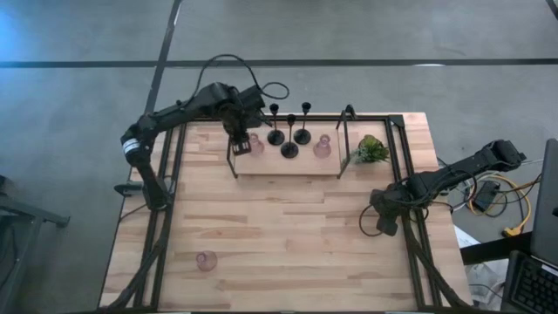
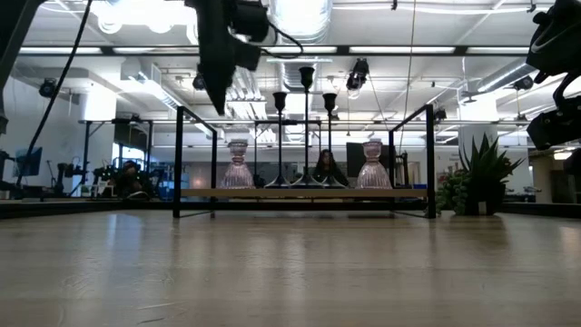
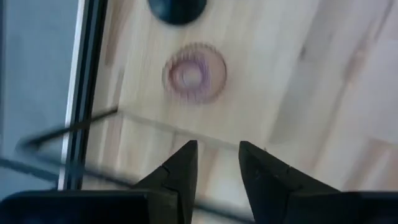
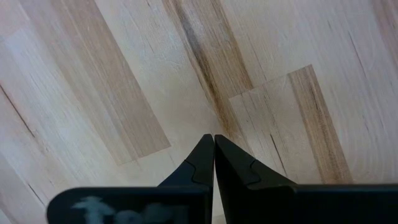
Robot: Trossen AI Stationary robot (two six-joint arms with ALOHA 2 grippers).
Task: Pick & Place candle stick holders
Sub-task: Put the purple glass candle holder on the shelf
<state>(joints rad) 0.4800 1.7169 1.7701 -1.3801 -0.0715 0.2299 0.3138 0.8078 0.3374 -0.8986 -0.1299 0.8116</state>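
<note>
Above the shelf at the bench's far edge, the left end effector hangs released over a pink holder. Another pink holder waits near the front-left corner; approach it upright. The right end effector rests clenched.

open table (rack behind)

3 black candle holders, grouped on the raised wooden shelf at the far side of the table. 3 pink glass holders: 2 on the shelf, one left of the black group and one right of it, plus 1 alone near the table's front left. 1 green plant. 2 robot arms, 1 left gripper, 1 right gripper.
</note>
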